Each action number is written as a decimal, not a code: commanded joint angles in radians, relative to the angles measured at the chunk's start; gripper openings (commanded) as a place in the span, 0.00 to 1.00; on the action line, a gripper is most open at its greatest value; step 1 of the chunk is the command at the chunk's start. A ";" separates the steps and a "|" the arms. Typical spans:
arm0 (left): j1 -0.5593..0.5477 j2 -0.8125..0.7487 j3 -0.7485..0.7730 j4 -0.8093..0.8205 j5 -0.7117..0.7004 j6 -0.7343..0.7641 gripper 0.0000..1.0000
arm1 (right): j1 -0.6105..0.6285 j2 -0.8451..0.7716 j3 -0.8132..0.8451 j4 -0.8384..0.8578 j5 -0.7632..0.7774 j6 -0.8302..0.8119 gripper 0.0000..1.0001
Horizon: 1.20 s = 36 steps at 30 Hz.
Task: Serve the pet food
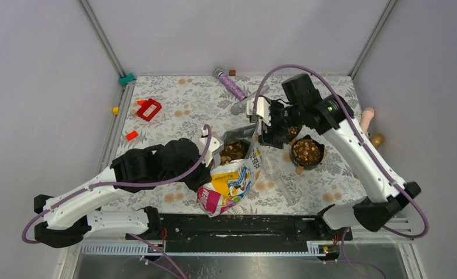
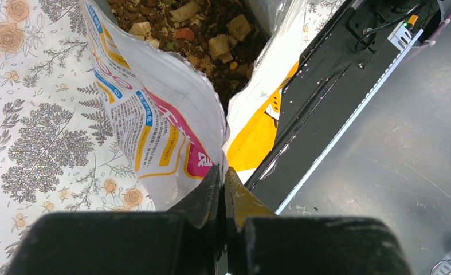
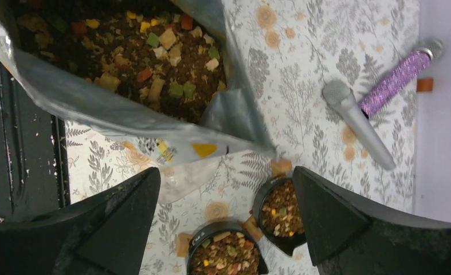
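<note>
The pet food bag point(image 1: 233, 177) stands in the middle of the floral mat with its mouth open, and the pet food point(image 1: 234, 151) shows inside as brown kibble with tan, green and orange bits. My left gripper point(image 2: 223, 171) is shut on the bag's near edge seam point(image 2: 211, 143), with pet food point(image 2: 206, 34) visible above it. Beside the far rim of the bag my right gripper point(image 1: 270, 131) hangs open, holding nothing. Below its spread fingers sit two black bowls point(image 3: 226, 252) point(image 3: 279, 209), both filled with kibble. The bag's mouth point(image 3: 125, 51) fills the upper left of the right wrist view.
A grey microphone point(image 3: 357, 123) and a purple glitter one point(image 3: 395, 83) lie at the back of the mat. A red block point(image 1: 149, 108) and small coloured bits lie at the back left. A clear plastic piece point(image 1: 275, 170) lies right of the bag. A black rail point(image 1: 237, 226) runs along the front edge.
</note>
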<state>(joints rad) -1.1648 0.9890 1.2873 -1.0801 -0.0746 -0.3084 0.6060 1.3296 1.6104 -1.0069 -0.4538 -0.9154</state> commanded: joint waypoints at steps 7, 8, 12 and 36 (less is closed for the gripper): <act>-0.006 -0.040 0.009 -0.018 0.018 0.012 0.00 | -0.020 0.259 0.292 -0.403 -0.260 -0.276 0.84; -0.006 -0.044 0.010 -0.018 0.012 0.013 0.00 | -0.020 0.290 0.308 -0.425 -0.258 -0.277 0.82; -0.006 -0.052 0.018 -0.019 -0.004 0.016 0.00 | -0.020 0.356 0.350 -0.462 -0.242 -0.282 0.79; -0.004 -0.097 0.089 -0.529 -0.727 -0.585 0.00 | -0.090 0.041 0.067 -0.215 0.063 -0.087 0.00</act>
<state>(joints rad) -1.1805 0.9257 1.2938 -1.2270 -0.4465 -0.6739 0.6010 1.4837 1.7054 -1.2293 -0.6270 -1.0313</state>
